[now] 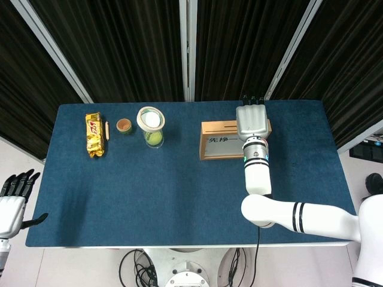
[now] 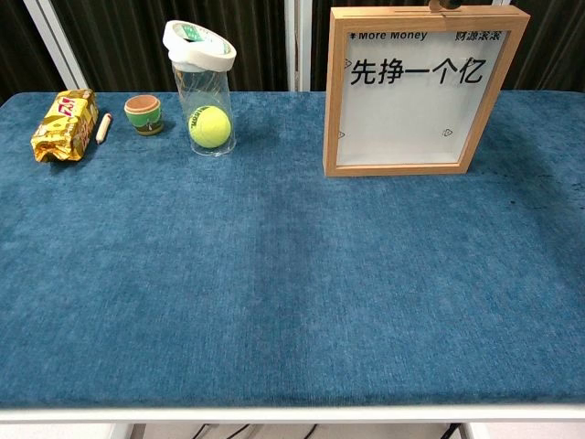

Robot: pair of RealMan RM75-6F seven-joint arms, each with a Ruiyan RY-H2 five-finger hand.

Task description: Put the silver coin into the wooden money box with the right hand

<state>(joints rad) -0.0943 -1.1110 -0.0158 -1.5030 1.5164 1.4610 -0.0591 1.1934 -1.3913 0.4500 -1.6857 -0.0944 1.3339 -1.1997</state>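
The wooden money box [image 1: 218, 141] stands upright at the back of the blue table, right of centre; in the chest view the money box [image 2: 425, 91] shows its glass front with printed characters. My right hand [image 1: 252, 119] hovers over the box's right end, back of the hand up, fingers pointing away. A dark fingertip [image 2: 445, 5] shows just above the box's top edge in the chest view. No silver coin can be seen in either view, and the underside of the hand is hidden. My left hand [image 1: 13, 200] hangs off the table's near left corner, fingers spread, holding nothing.
At the back left lie a gold snack packet [image 1: 94, 135], a thin stick [image 1: 107, 130], a small brown pot [image 1: 124, 125], and a clear jar [image 2: 206, 91] holding a tennis ball [image 2: 210, 126] with a tape roll on top. My right forearm [image 1: 257, 173] crosses the table's near right.
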